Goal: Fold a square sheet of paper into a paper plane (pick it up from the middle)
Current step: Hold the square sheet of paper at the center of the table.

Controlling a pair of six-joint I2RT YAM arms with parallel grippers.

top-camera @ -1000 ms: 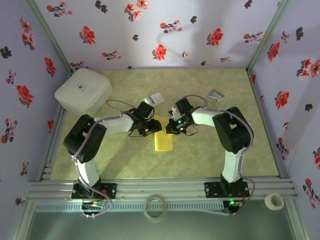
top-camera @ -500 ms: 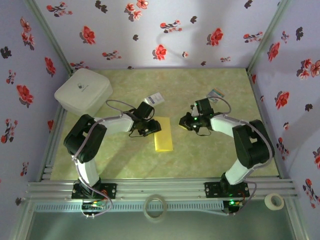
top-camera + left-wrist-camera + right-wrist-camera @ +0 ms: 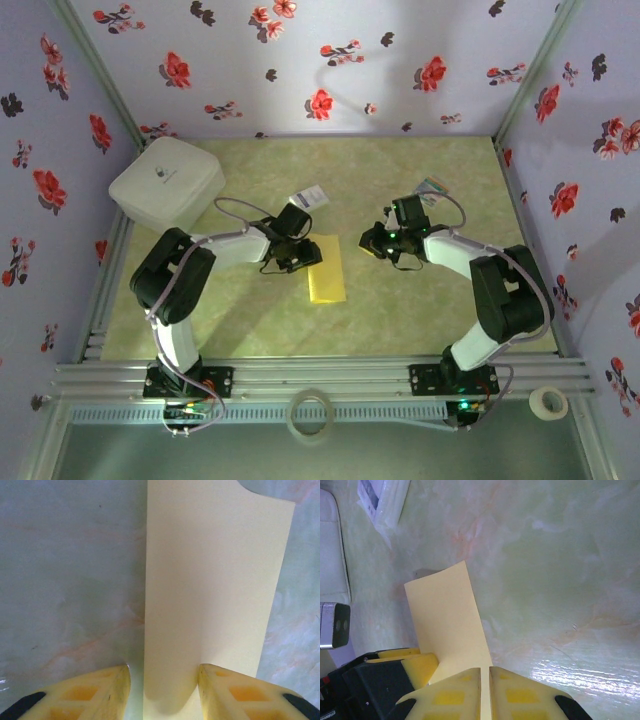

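The square sheet of paper [image 3: 328,275] lies on the table folded into a narrow yellow rectangle, long side running away from the arms. My left gripper [image 3: 303,257] is at its upper left corner. In the left wrist view the left gripper [image 3: 162,672] is open, its jaws astride the left edge of the sheet [image 3: 215,580], with a gap between the left finger and that edge. My right gripper [image 3: 370,243] hovers just right of the sheet, apart from it. In the right wrist view the right gripper [image 3: 485,672] is shut to a thin slit with the sheet [image 3: 447,615] beyond it.
A white box [image 3: 166,182] sits at the back left. A small white card with blue print [image 3: 308,197] lies behind the sheet, and a striped card [image 3: 432,190] at the back right. Two tape rolls [image 3: 311,413] [image 3: 547,402] rest on the front ledge. Flowered walls close three sides.
My right gripper has pulled away to the right from the sheet's right side, leaving the whole rectangle showing. The left gripper has stayed in place and its jaws have narrowed a little.
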